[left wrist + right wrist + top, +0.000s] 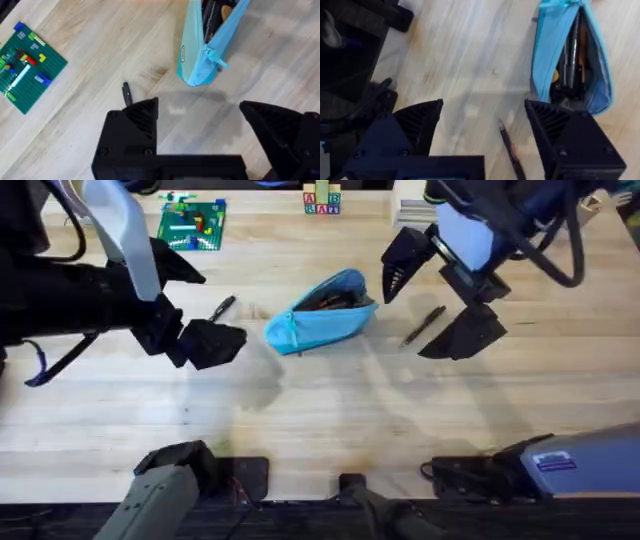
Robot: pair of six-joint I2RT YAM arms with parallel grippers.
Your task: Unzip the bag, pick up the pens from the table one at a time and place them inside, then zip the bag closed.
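Bag [322, 313] lies unzipped, dark items inside, perhaps pens. My left gripper [195, 310] and right gripper [435, 305] flank it, both wide open, empty. One pen [424, 325] lies just beside it, another [222, 307] farther off.

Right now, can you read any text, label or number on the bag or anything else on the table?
None legible.
Bag: a small side tag, print too small to read.
Alphabet blocks at the table's far edge: letters too blurred to read.
Green building plate: coloured bricks, no text.
Blue label on the right arm's base: blurred.
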